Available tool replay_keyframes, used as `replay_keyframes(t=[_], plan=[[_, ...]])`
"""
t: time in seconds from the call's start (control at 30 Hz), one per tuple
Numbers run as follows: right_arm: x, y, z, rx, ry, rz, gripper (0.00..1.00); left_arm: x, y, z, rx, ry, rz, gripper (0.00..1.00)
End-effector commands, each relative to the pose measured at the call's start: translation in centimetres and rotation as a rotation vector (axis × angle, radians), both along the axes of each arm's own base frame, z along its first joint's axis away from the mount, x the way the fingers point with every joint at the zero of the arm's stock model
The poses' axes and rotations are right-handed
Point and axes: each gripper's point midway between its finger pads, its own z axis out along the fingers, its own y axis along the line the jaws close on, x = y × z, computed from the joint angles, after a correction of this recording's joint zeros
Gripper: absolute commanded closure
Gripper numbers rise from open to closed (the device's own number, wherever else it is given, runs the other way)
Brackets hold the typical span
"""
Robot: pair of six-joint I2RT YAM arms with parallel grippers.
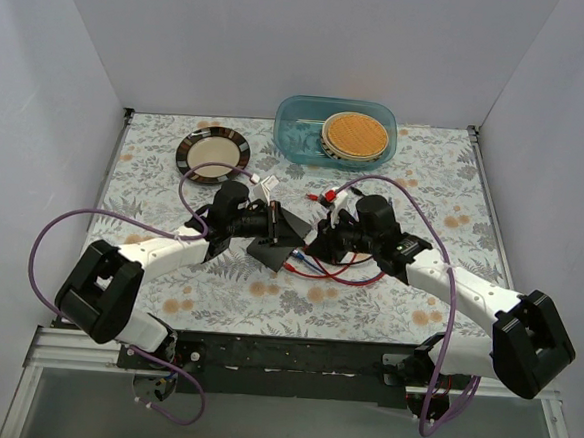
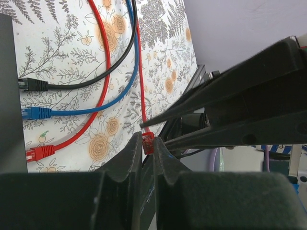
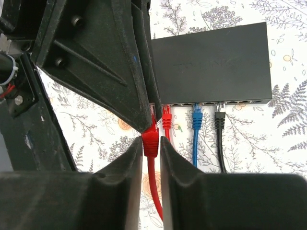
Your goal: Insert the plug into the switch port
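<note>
No text, brand, number or sign can be read in any view. The top of the dark grey switch box carries a faint marking across its middle, too dim to make out any letters

Your right fingers look matt black plastic; between them, the plug is ribbed red plastic.
</note>
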Motion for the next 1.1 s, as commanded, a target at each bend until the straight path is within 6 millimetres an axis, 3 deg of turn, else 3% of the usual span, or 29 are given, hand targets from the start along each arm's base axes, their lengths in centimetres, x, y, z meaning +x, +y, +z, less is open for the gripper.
replay_keyframes(t=[0.0, 0.13, 0.2, 0.37, 0.47, 0.57, 0.87, 1.07], plan=[[1.1, 0.4, 2.8, 0.019, -0.080, -0.005, 0.55, -0.1, 0.0, 2.9, -0.032, -0.116, -0.015, 1.00], [1.7, -0.6, 4.1, 0.014, -0.140, -0.037, 0.31, -0.6, 0.3, 3.6, -0.043, -0.164, -0.027, 1.00], [1.0, -1.0, 4.8, 0.031, -0.140, -0.010, 0.26, -1.0, 0.3, 4.1, -0.058, -0.191, -0.040, 1.00], [-1.1, -0.3, 6.9, 0.124, -0.123, 0.102, 0.26, -1.8, 0.3, 5.6, -0.107, -0.261, -0.080, 1.00], [-1.2, 0.0, 7.8, 0.158, -0.134, 0.110, 0.28, -2.1, 0.4, 6.1, -0.122, -0.285, -0.088, 1.00], [-1.2, 0.0, 7.7, 0.158, -0.122, 0.108, 0.32, -2.3, 0.5, 6.5, -0.131, -0.293, -0.094, 1.00], [-1.2, 0.0, 6.9, 0.155, -0.097, 0.091, 0.57, -2.2, 0.4, 6.6, -0.133, -0.290, -0.093, 1.00], [-1.1, 0.3, 6.9, 0.172, -0.088, 0.090, 0.63, -2.1, 0.3, 6.6, -0.132, -0.284, -0.094, 1.00]])
